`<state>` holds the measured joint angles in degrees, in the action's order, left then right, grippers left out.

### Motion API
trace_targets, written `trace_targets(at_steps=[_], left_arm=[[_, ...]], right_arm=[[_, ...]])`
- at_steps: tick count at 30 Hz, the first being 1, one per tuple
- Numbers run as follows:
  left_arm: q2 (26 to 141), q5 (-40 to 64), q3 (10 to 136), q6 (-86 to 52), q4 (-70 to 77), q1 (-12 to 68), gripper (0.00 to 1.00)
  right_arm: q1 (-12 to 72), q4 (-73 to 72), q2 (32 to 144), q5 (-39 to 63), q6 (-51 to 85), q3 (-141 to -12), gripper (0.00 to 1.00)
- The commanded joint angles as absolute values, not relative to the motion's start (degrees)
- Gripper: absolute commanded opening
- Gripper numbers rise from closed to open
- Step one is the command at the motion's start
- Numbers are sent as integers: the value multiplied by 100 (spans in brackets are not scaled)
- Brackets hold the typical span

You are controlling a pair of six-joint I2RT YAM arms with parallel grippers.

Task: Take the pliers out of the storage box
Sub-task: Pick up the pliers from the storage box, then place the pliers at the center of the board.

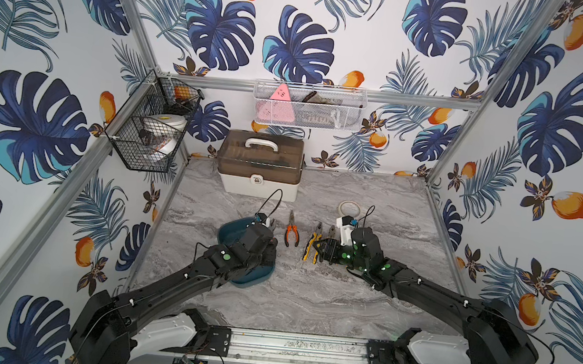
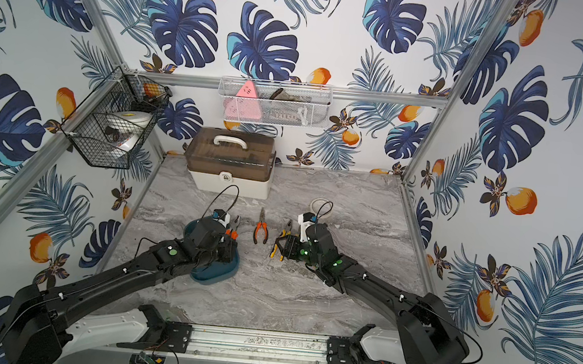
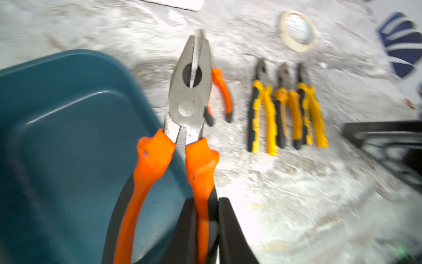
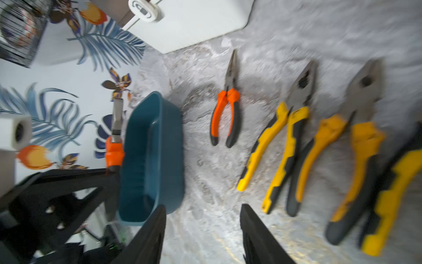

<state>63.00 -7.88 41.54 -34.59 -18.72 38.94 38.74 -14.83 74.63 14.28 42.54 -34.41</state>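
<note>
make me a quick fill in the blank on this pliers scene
1. The left gripper is shut on combination pliers with ____ handles.
2. ____ yellow pliers lie on the table.
3. The right gripper is ____ and holds nothing.
4. The long-nosed pliers lie between the box and the ____ pliers.

Missing words: orange; three; open; yellow

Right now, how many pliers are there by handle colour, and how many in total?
Orange-handled pliers: 2 (one long-nosed, one held in the left gripper)
Yellow-handled pliers: 3
Total: 5
</note>
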Motion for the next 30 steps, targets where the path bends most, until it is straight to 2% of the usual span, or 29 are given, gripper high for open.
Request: trace_targets(at_steps=[1, 9, 17, 24, 30], left_arm=[[6288, -205, 4079, -3204, -1028, 4063, 0], [6579, 56, 4032, -3164, -597, 4394, 0], [6640, 1, 4105, -3234, -588, 4559, 0], [6633, -35, 4080, -3347, -514, 4673, 0], [6701, -133, 4113, -3397, -550, 4739, 0]], right_arm=[[3985, -2982, 7666, 2230, 5449, -3340, 56], [4313, -3956, 8471, 2445, 5946, -3493, 59], [4670, -3828, 8762, 2092, 5828, -3757, 57], [4770, -3835, 8816, 1944, 5779, -3854, 38], [4826, -3627, 8759, 1842, 5614, -3928, 8]])
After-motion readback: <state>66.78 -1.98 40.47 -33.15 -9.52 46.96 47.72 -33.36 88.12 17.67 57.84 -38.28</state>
